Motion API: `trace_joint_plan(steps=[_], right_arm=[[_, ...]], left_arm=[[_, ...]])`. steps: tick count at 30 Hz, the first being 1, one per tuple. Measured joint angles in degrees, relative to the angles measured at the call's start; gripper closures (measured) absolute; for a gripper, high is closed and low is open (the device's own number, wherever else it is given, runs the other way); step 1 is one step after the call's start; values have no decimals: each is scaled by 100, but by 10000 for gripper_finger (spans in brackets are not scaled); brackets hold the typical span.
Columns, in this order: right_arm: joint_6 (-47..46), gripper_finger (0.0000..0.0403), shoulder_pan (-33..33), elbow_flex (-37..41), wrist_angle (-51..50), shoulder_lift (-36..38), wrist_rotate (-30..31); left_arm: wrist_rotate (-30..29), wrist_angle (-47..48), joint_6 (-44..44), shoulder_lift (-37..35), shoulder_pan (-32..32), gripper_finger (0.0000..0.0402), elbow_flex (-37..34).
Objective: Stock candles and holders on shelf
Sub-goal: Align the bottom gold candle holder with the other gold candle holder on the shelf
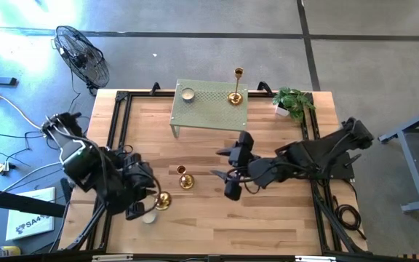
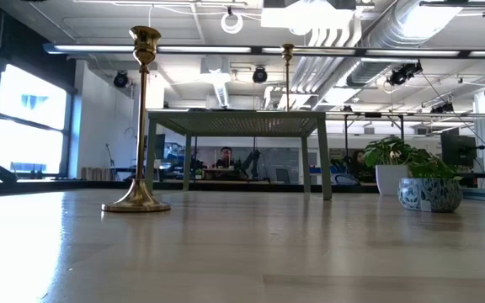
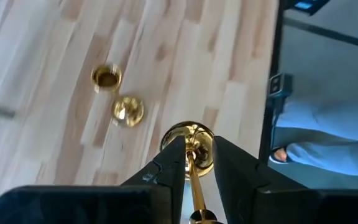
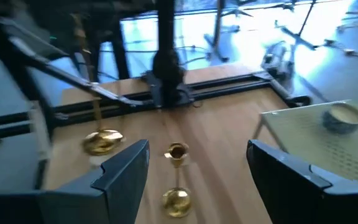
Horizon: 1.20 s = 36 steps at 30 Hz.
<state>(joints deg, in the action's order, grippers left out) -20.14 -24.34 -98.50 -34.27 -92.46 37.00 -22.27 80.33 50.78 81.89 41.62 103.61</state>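
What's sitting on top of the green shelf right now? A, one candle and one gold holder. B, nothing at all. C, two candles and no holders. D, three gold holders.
A: the high view shows the shelf carrying a single candle near one end and one tall gold holder near the other.

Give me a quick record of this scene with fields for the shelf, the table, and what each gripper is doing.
on shelf: one candle near one end, one tall gold holder near the other end of the shelf
on table: a gold holder standing upright; a candle by the left gripper; potted plant
left gripper: shut on the stem of a holder, near the table's front left
right gripper: open, holding nothing, facing the standing holder mid-table
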Motion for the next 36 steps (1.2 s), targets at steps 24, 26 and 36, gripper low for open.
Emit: trace_joint_plan(steps=[24,26,36], right_arm=[[1113,139,87,0,454,-91,228],[1121,139,36,0,486,-83,372],[771,139,243,0,737,-387,-1281]], left_arm=[[791,-1708,-3125,-3,-1682,331,151],[904,-1826,-3319,-3,-1824,331,151],[1558,-2212,-4096,78,-2438,331,151]])
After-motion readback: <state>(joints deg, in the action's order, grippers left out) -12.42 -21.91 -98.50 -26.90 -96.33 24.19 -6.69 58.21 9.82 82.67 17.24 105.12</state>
